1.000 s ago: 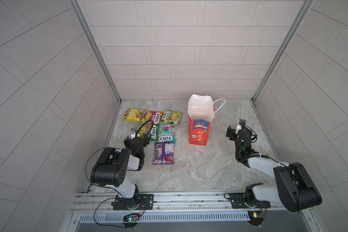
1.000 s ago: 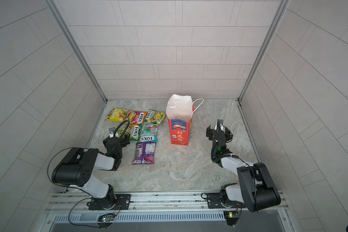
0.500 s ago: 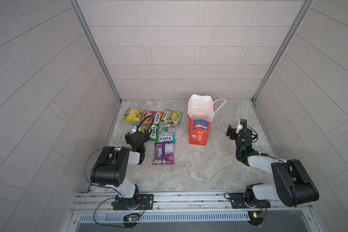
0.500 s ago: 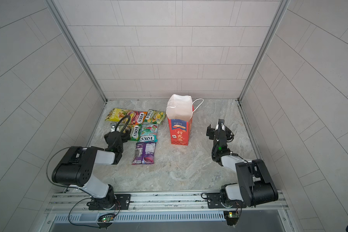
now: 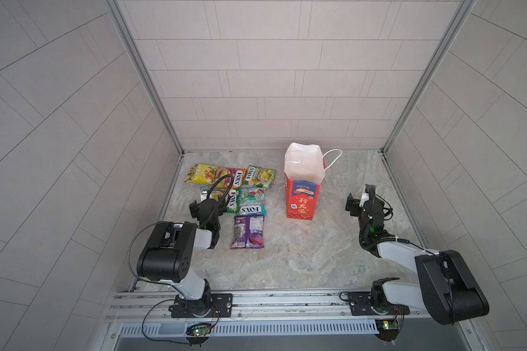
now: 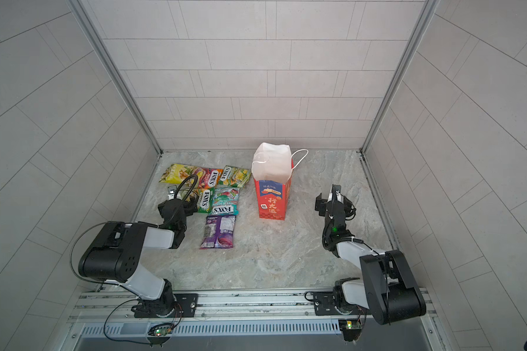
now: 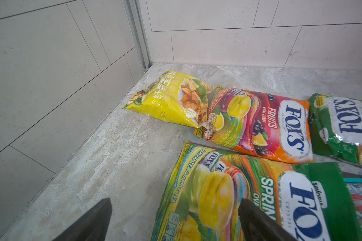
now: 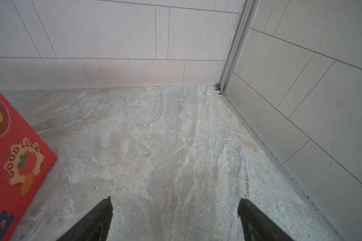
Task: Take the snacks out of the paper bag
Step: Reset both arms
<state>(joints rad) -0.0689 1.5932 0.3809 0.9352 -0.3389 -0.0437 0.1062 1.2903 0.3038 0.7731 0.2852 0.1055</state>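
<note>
With six snacks (image 5: pixel 251 201) out near the surface's (image 5: pixel 289 261) far-left corner and the paper bag (image 5: pixel 300 201) seemingly empty, left pincer (image 7: pixel 175 201) and right pincer (image 8: pixel 174 200) gape unladen; only a retreat seems needed.

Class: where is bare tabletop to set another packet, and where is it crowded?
Bare: marble tabletop between tall red paper bag and right gripper, and nearside of the flat purple packet. Crowded: glossy snack packets by left gripper.

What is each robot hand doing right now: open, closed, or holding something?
Left hand: open, holding nothing.
Right hand: open, holding nothing.
</note>
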